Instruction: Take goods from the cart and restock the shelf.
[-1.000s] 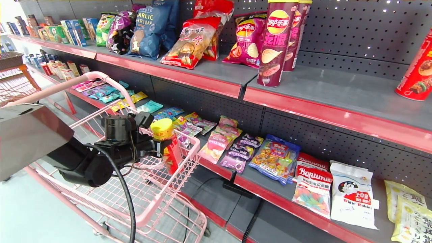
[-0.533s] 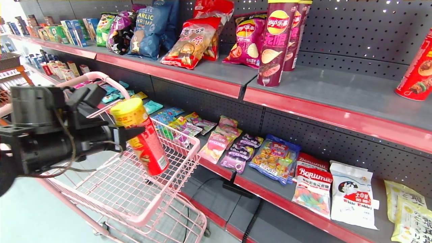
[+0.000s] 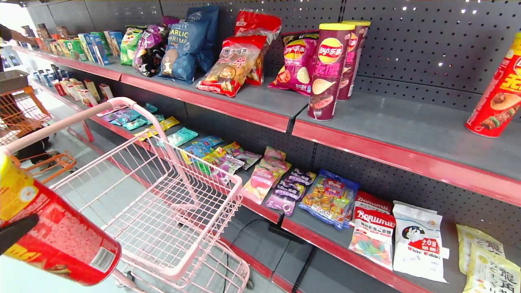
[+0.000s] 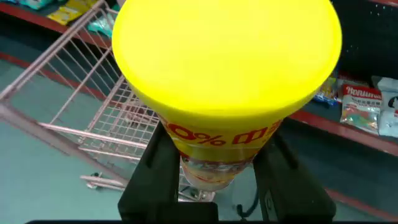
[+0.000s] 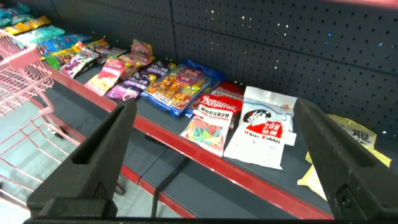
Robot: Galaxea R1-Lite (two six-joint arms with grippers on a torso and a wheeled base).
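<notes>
My left end effector [image 4: 214, 171] is clamping a red can [image 3: 61, 244] with a yellow lid. Its two black fingers [image 4: 155, 177] are pressing on opposite sides of the can's body just below the lid. In the head view the can is hanging at about eight o'clock and tilting, with its lid toward ten o'clock and its base toward four o'clock. It is overlapping the near corner of the pink cart [image 3: 213, 224], which is standing at about seven o'clock (whether the can is hanging over the basket or beside it, I cannot tell).

My right end effector [image 5: 214, 149] is hanging released, its fingers [image 5: 99, 168] spreading wide with nothing between them. It is facing the lower board of the shelf [image 3: 407, 118], where candy bags [image 3: 329, 195] are lying flat in a row.

The shelf is running from ten o'clock across to four o'clock in the head view. On its upper board two purple cans [image 3: 329, 69] are standing upright at about one o'clock, one behind the other. A second red can [image 3: 494, 97] is standing at three o'clock, well apart from them.
</notes>
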